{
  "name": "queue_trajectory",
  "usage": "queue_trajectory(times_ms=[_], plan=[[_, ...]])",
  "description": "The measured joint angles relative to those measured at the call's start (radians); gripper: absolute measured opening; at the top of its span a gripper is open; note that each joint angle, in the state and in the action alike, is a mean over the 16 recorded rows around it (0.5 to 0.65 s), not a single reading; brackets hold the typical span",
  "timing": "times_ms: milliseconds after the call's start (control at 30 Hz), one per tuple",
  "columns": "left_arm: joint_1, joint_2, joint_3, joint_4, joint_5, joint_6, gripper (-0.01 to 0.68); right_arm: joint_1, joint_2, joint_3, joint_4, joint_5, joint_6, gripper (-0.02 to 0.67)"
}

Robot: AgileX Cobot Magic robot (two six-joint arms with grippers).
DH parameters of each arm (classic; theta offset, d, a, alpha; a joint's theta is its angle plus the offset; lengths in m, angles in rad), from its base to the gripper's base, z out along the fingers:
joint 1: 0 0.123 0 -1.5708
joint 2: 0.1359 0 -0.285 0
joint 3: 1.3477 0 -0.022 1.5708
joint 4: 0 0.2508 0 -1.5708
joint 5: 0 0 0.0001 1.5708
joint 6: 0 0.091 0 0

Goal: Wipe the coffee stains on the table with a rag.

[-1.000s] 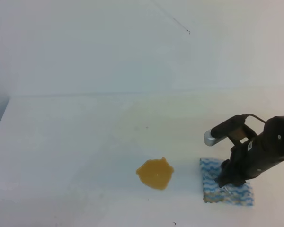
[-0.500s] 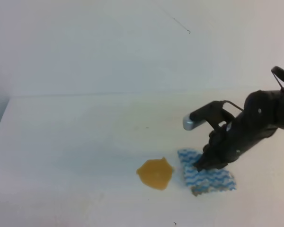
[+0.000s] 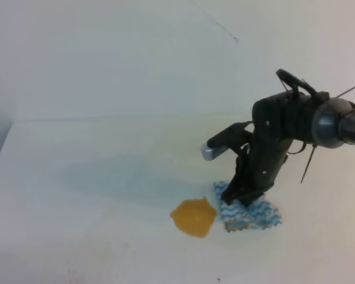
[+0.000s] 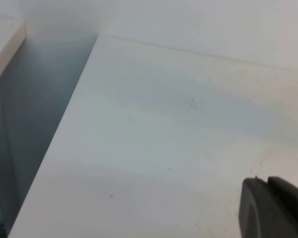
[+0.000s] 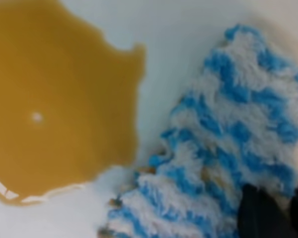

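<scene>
The coffee stains (image 3: 193,217) are one orange-brown blotch on the white table (image 3: 94,177), near its front. Just right of the blotch lies the blue-and-white striped rag (image 3: 254,214), its left edge almost at the blotch. My right gripper (image 3: 244,200) points down onto the rag's left part, shut on the rag. The right wrist view shows the coffee stains (image 5: 54,99) at left and the rag (image 5: 223,139) at right with a thin strip of table between, and a dark fingertip (image 5: 260,213) on the cloth. Only a dark piece of my left gripper (image 4: 273,210) shows.
The table's left edge (image 4: 59,134) drops off to a dark gap beside a wall. A plain white wall (image 3: 136,59) rises behind the table. Bare tabletop stretches left of and behind the blotch.
My right gripper has swung left with the rag, dragging it from the right front of the table to beside the blotch. The arm now stands more upright.
</scene>
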Motion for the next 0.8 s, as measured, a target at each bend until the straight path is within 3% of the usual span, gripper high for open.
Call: queue_trajectory(times_ms=[500, 800], plan=[[0.0, 0.0, 0.0, 0.0, 0.0, 0.001, -0.001, 0.239, 0.141, -0.21, 0.004, 0.045, 0.056, -0.002], [0.0, 0.0, 0.0, 0.0, 0.0, 0.001, -0.001, 0.288, 0.168, -0.233, -0.006, 0.09, 0.087, -0.003]])
